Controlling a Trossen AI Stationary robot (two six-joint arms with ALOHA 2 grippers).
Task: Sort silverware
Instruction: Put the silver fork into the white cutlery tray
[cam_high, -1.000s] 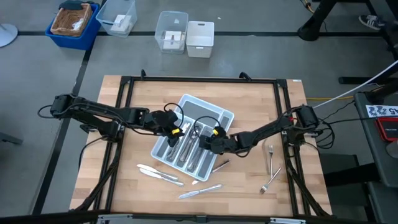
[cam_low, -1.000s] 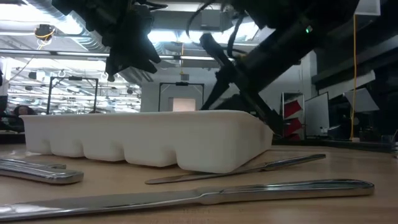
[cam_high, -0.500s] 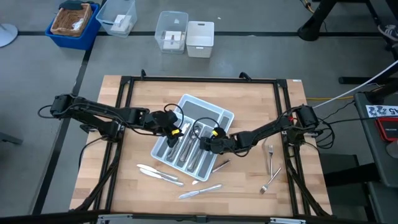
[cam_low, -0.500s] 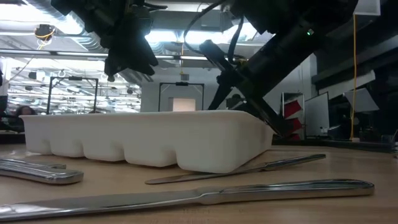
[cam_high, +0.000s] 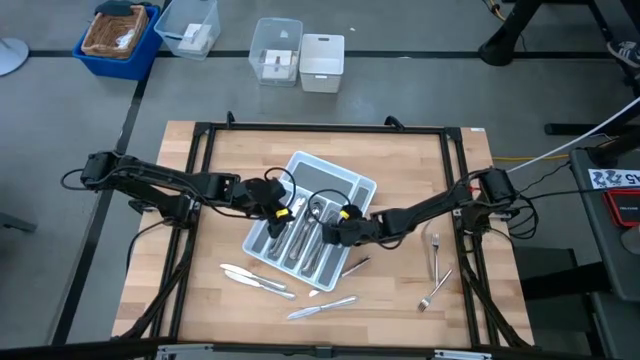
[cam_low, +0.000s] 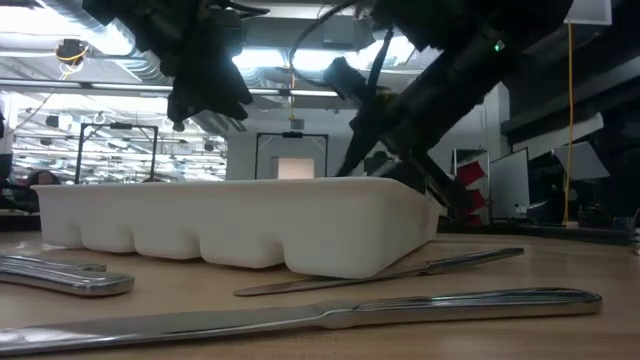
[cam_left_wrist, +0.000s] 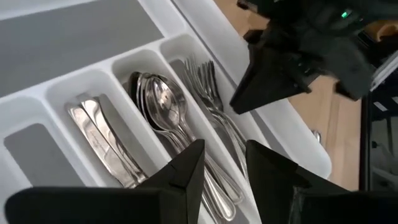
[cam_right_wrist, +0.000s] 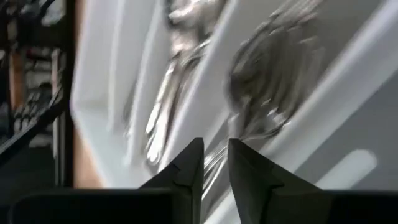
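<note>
The light grey tray lies slanted at the table's middle. In the left wrist view its compartments hold knives, spoons and forks. My left gripper hovers open over the tray's left part, with nothing between its fingers. My right gripper hangs over the tray's right side, above the forks. Its fingers stand a little apart and hold nothing. More silverware lies flat on the wood: knives and forks.
Near the tray's near corner lies another loose piece. A black frame runs round the table's edges. Bins and a blue basket stand on the floor beyond the far edge. In the low view, knives lie in front of the tray's wall.
My right gripper has rolled and tipped a little above the tray's right side without leaving its place. My left gripper and the silverware on the table have kept still.
</note>
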